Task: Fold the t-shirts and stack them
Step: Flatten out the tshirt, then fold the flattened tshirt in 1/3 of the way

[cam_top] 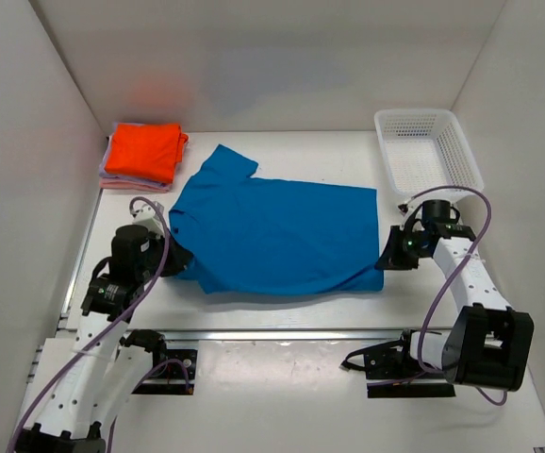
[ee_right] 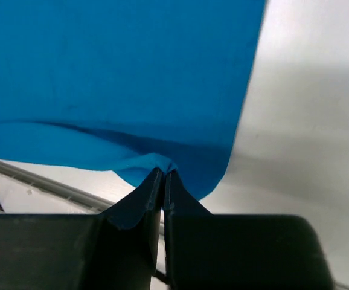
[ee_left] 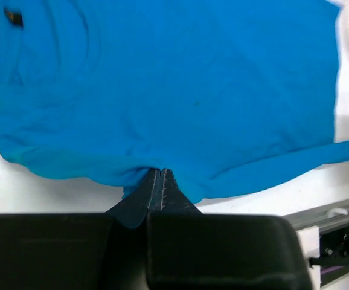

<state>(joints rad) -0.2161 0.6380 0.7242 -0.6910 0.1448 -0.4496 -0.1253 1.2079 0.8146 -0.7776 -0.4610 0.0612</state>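
Blue t-shirt lies spread flat mid-counter. Long axis runs left-right: collar end toward the left arm, hem toward the right arm. Far sleeve sticks out to the back-left, toward the stack.

Left gripper is at the shirt's near-left edge, about where the near sleeve is. Jaws are pinched together on a bunch of blue cloth.

Right gripper is at the near-right hem corner. Jaws are likewise clamped on the cloth, with the edge puckered at the tips and a strip of the near edge drawn toward it.

Folded orange t-shirt sits back-left on top of the pale pink t-shirts, near the blue one's far sleeve but apart from it. White mesh basket is back-right, just beside the hem's far corner.
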